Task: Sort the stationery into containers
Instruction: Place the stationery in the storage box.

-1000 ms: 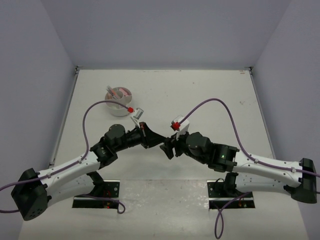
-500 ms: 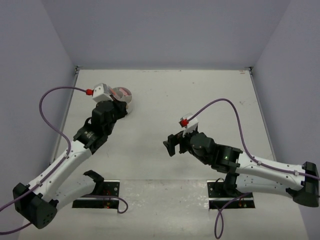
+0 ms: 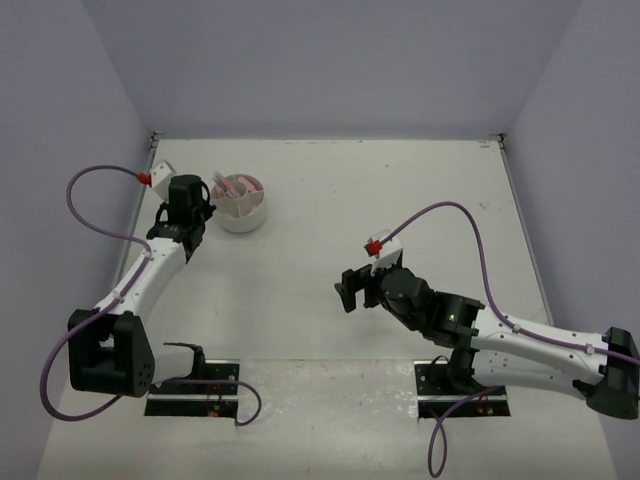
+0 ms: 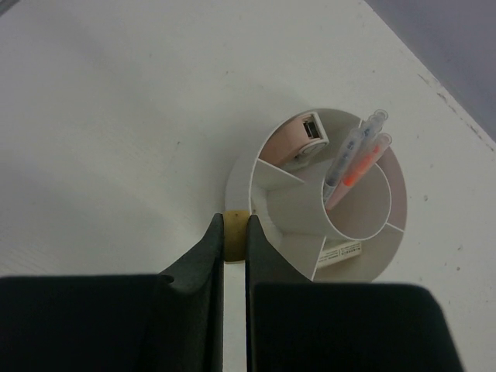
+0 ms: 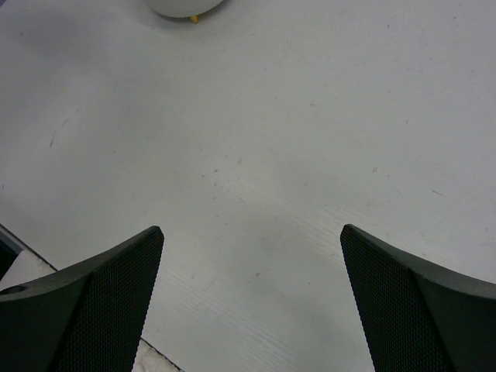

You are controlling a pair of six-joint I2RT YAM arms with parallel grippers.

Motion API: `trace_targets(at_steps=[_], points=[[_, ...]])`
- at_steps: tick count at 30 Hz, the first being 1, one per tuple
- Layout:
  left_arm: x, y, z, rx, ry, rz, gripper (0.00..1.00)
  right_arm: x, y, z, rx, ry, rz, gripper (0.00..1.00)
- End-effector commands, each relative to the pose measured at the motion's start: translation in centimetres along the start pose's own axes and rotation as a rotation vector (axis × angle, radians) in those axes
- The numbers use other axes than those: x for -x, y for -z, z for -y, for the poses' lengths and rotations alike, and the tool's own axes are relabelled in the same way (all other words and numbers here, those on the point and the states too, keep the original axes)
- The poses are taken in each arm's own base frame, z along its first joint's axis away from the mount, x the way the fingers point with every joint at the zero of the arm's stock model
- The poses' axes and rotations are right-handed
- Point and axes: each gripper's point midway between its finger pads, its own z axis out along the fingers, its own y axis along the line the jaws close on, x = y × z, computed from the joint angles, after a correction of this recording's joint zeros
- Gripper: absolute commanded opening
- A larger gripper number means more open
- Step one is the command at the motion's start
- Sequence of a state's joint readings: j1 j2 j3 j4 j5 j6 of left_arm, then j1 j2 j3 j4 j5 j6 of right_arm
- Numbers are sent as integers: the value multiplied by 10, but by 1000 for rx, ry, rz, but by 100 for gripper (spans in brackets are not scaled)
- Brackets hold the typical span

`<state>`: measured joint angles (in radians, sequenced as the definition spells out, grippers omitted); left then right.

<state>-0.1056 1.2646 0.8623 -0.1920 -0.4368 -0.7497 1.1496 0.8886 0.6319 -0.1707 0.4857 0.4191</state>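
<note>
left fingers: clamped on a small yellowish eraser; only its tip shows between them
eraser spot: right at the near outer rim of the tub; touching it or just above, can't tell
tub: round, white, split into sections, on the far-left part of the desk
pens: a few, standing tilted in the tub's round middle cup, tops leaning away from the left wrist camera
other sections: pink piece with a small white bit on it, far side; white labelled item, near side
right fingers: wide apart, nothing between them, over the desk, well apart from the tub
</note>
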Motion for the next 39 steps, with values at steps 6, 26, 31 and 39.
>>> trace_targets(at_steps=[6, 26, 31, 39], points=[[11, -12, 50, -209, 175, 7, 0, 8, 1, 0, -1, -27, 33, 99], [-25, -31, 56, -244, 197, -112, 38, 7, 5, -3, 29, -34, 32, 99], [-25, -29, 55, -276, 206, -133, 56, 7, 5, -2, 30, -36, 35, 99], [-12, 21, 72, -477, 106, -134, 71, 16, 9, 8, -22, -75, 76, 99]])
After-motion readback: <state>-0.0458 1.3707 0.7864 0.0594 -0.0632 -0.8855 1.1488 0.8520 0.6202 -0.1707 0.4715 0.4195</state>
